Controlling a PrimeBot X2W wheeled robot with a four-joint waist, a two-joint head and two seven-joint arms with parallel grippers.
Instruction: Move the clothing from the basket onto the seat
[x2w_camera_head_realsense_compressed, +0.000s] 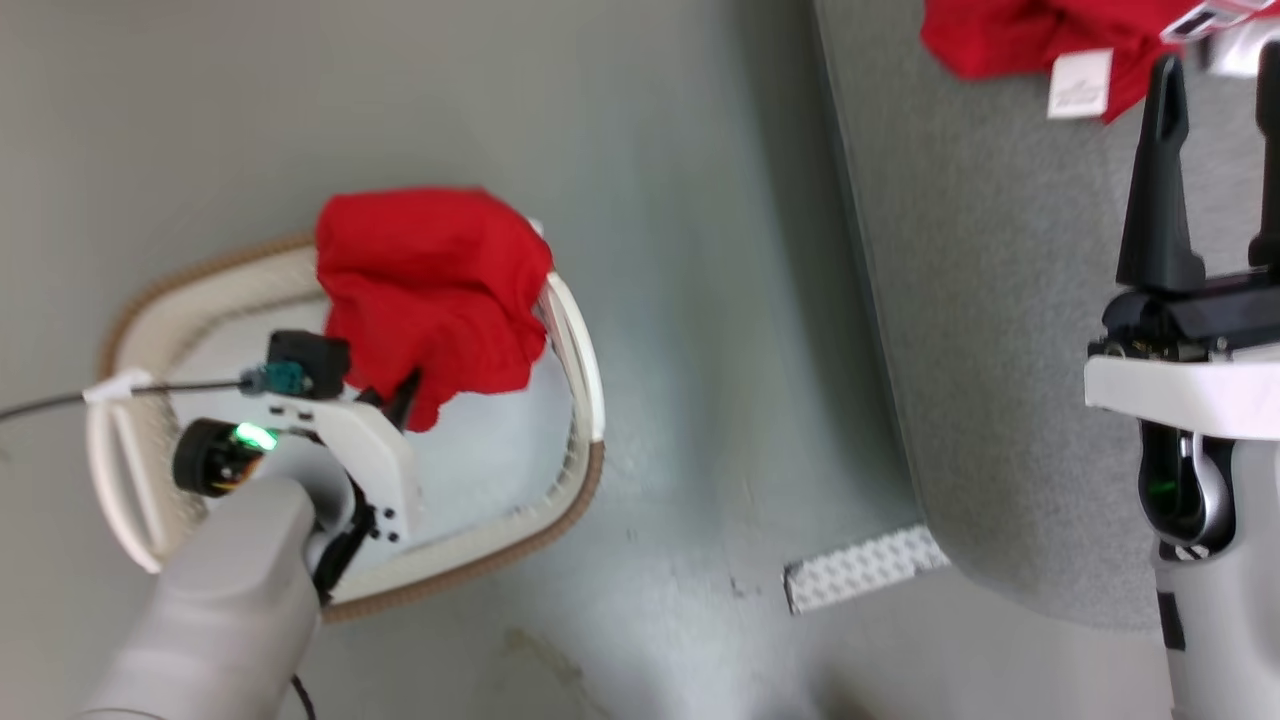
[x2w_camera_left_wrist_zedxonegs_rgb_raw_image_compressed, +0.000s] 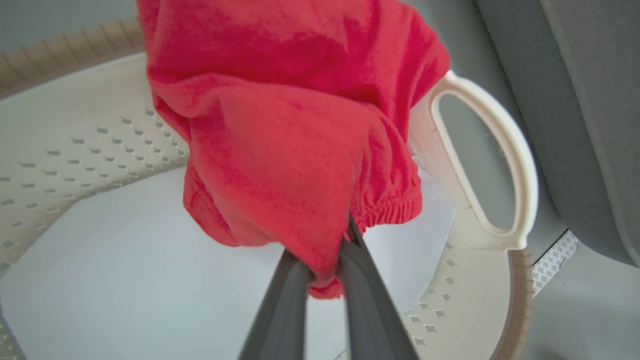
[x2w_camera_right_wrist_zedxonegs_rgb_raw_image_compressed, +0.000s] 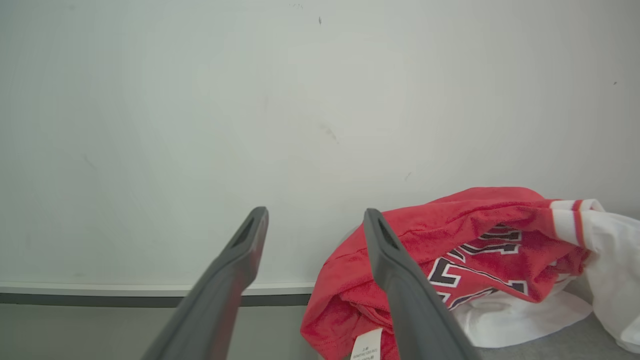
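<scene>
A plain red garment (x2w_camera_head_realsense_compressed: 430, 295) hangs over the white basket (x2w_camera_head_realsense_compressed: 575, 340), pinched between my left gripper's fingers; the left wrist view shows the gripper (x2w_camera_left_wrist_zedxonegs_rgb_raw_image_compressed: 325, 267) shut on the garment's (x2w_camera_left_wrist_zedxonegs_rgb_raw_image_compressed: 280, 130) lower fold, above the basket's white floor (x2w_camera_left_wrist_zedxonegs_rgb_raw_image_compressed: 125, 260). On the grey sofa seat (x2w_camera_head_realsense_compressed: 1000, 300) at the upper right lies a second red garment (x2w_camera_head_realsense_compressed: 1020, 35) with a white tag. The right wrist view shows that one's block lettering (x2w_camera_right_wrist_zedxonegs_rgb_raw_image_compressed: 475, 265) and white trim. My right gripper (x2w_camera_head_realsense_compressed: 1215, 70) is open just beside it, nothing between its fingers (x2w_camera_right_wrist_zedxonegs_rgb_raw_image_compressed: 245, 250).
The basket stands on grey floor left of the sofa, its handle (x2w_camera_left_wrist_zedxonegs_rgb_raw_image_compressed: 505, 150) toward the sofa's edge. A white dotted strip (x2w_camera_head_realsense_compressed: 865, 568) pokes out from under the sofa's front corner. A pale wall (x2w_camera_right_wrist_zedxonegs_rgb_raw_image_compressed: 300, 125) rises behind the seat.
</scene>
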